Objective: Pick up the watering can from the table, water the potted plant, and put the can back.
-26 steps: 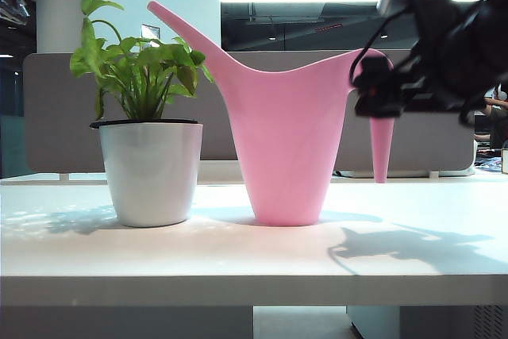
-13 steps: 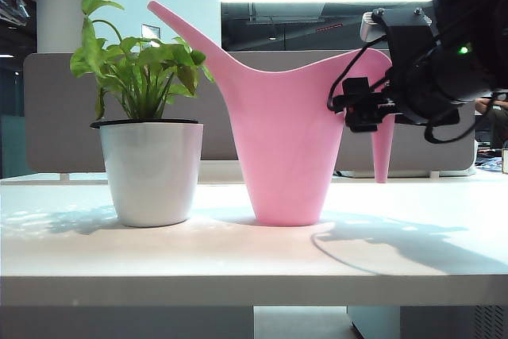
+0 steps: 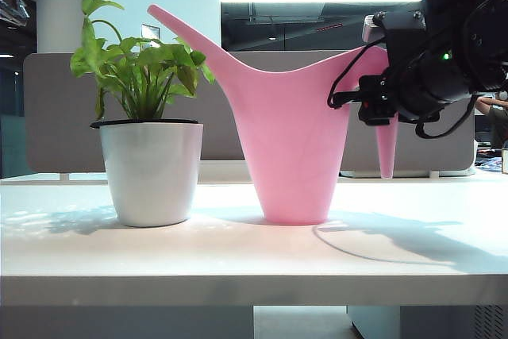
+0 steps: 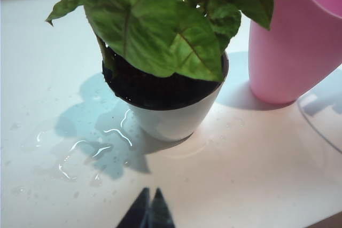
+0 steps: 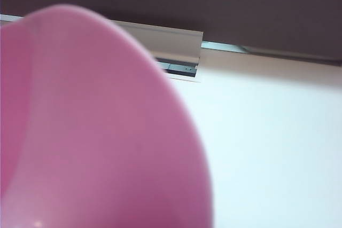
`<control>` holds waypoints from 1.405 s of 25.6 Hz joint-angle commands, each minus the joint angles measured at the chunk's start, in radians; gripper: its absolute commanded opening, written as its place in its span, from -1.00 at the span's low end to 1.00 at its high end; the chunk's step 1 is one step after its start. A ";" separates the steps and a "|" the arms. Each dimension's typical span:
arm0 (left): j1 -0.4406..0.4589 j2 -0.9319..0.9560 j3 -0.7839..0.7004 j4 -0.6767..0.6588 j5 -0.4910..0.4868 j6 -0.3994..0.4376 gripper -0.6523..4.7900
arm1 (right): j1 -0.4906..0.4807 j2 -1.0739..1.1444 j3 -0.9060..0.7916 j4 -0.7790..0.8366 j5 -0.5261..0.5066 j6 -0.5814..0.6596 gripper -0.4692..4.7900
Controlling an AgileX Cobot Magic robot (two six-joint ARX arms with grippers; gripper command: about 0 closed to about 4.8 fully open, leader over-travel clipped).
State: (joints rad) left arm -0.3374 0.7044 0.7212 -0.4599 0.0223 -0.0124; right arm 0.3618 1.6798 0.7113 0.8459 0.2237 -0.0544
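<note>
Pink watering can [image 3: 290, 144] stands upright on the white surface [image 3: 238, 256], base flat, right of centre in the exterior view. Long thin spout slants up and away toward the potted plant [image 3: 147, 144]; the spout tip is above the leaves but the can body is just beside the pot, not touching it. The arched handle droops down on the far side from the plant.

Right gripper [image 3: 379, 110] is at the can's handle, up near the top of the arch, in the upper right of the exterior view. The black arm body and cables hide the fingertips, so I cannot tell whether the jaws are gripping the handle or only closing around it. Right wrist view is filled by a blurred pink curved surface of the can [image 5: 96, 132], very close to the lens, with white surface and a grey partition panel [image 5: 214, 4] behind.

Left gripper [image 4: 149, 212] hangs over the surface in front of the plant, well apart from the can; the jaws are narrow, tips nearly together, holding nothing. Water streaks [image 4: 101, 145] lie on the surface beside the white pot [image 4: 171, 124].
</note>
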 commanded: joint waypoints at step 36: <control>0.002 -0.001 0.004 0.012 0.000 0.004 -0.75 | 0.013 -0.485 0.527 -0.779 -0.043 -1.033 -0.84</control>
State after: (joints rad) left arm -0.3378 0.7044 0.7212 -0.4599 0.0227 -0.0124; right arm 0.3721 1.2072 1.2205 -0.0135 0.1818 -1.0798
